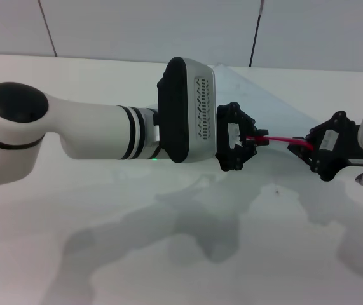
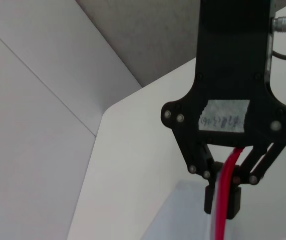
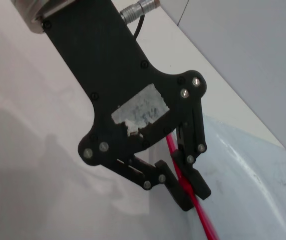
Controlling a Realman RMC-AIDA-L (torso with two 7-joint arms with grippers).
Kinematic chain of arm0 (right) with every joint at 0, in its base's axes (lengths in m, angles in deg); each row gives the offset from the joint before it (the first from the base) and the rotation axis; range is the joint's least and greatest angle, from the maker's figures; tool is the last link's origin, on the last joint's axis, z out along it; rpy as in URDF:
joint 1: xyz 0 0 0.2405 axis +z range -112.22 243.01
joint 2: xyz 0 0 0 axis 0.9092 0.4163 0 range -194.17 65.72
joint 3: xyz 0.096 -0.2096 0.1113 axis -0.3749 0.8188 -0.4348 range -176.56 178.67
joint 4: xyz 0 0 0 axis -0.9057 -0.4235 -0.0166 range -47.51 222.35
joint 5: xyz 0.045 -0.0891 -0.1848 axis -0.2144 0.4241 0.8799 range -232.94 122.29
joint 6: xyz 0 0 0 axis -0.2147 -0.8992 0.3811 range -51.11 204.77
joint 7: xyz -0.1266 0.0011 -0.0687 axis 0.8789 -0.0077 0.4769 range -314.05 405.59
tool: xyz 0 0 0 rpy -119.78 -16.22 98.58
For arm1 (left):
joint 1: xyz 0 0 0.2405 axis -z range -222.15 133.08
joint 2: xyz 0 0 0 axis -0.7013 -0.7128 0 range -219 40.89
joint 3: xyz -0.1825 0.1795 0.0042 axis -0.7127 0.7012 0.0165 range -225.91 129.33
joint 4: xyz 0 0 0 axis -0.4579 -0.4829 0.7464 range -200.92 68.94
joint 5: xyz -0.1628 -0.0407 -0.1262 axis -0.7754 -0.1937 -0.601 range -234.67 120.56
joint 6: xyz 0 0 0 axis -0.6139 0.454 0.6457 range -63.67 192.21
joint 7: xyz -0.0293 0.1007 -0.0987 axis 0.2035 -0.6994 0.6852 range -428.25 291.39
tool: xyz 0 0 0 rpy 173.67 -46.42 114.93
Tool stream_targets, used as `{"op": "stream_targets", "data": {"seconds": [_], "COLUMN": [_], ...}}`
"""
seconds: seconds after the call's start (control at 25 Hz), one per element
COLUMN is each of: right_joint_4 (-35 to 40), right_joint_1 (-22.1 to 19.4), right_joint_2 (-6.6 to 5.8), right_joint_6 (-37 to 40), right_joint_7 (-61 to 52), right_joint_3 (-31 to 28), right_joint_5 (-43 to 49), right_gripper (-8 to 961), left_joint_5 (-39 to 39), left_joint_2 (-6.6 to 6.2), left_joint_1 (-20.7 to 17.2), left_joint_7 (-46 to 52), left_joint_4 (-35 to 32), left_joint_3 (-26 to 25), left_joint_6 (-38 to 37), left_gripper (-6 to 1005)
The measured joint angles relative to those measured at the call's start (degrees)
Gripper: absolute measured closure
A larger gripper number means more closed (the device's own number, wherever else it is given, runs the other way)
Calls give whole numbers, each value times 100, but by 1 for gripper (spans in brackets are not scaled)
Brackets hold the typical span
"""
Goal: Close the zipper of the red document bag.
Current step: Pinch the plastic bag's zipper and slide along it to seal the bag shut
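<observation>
Both claws [image 1: 255,141] [image 1: 303,146] clamped on thin bright-red zipper [image 1: 281,140].

Taking the zipper [image 1: 281,138] as the landmark: its visible red stretch spans the short gap between the two pincers, so passage across that gap is blocked at both ends. At one end the left pincer [image 1: 252,138] is clamped on it, backed by the bulky white left arm [image 1: 98,130] that lies across the tabletop [image 1: 168,254] on that side. At the other end the right pincer [image 1: 301,147] is closed around it. Beyond the zipper, toward the wall [image 1: 149,28], the red document bag [image 1: 257,95] rises as a pale sheet. On the near side of the zipper the tabletop lies bare, offering wide room.
</observation>
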Motion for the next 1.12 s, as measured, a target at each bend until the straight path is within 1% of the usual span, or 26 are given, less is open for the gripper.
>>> {"op": "stream_targets", "data": {"seconds": [0.48,0.8,0.96,1.12], "right_joint_4": [0,39,60,61], "right_joint_1": [5,-49,-120,-186], "right_joint_2": [-4,-3,-3,-4], "right_joint_6": [-21,-21,-42,-58], "right_joint_7": [0,0,0,0], "right_joint_3": [-18,-223,-384,-549], "right_joint_5": [17,19,82,146], "right_gripper": [901,900,899,899], "left_joint_5": [1,5,9,48], "left_joint_2": [9,-17,-29,-50], "left_joint_1": [-8,-84,-233,-446], "left_joint_7": [68,71,37,40], "left_joint_4": [22,93,112,77], "left_joint_3": [6,-68,-89,-305], "left_joint_6": [-111,-272,-453,-517], "left_gripper": [914,914,915,915]}}
